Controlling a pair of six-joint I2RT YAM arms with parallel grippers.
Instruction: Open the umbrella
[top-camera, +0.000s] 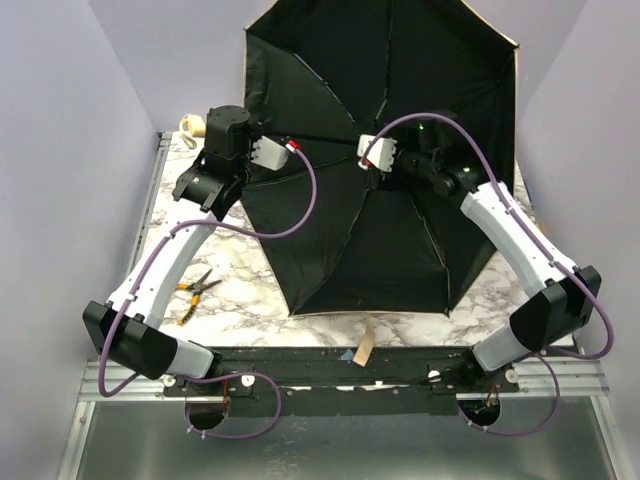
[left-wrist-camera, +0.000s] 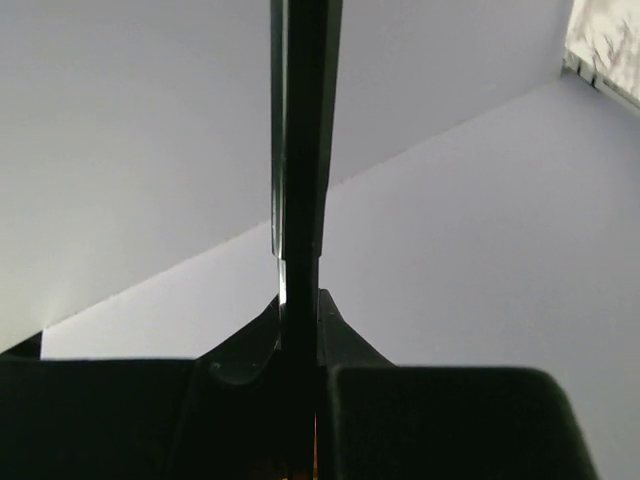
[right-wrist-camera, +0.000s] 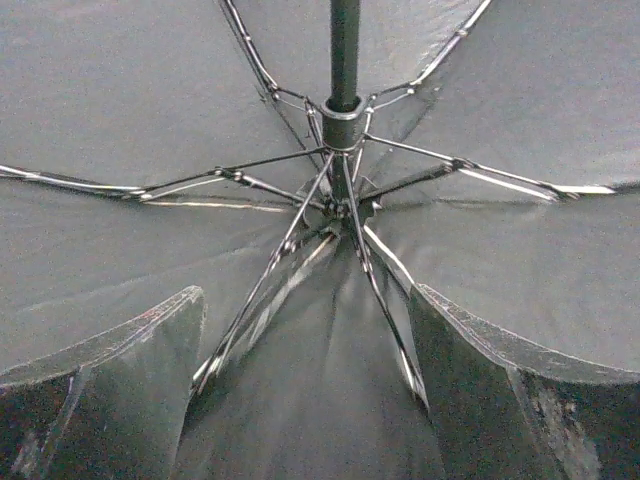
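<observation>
Shows a compact folding umbrella fully spread and tipped on its side over the far right of a white-and-grey marbled table, with the black lining turned toward the overhead camera and a peach-tan fabric edge along the right rim. Traces its thin black shaft leftward into the left gripper, clamped tight on that shaft just short of the small cream handle. Puts the right gripper inside the canopy beside the shaft, with jaws parted, holding nothing, and thin metal ribs fanning out beyond its fingers. Notes orange-and-black-handled pliers flat on the marble beside the left arm, apart from the canopy.
</observation>
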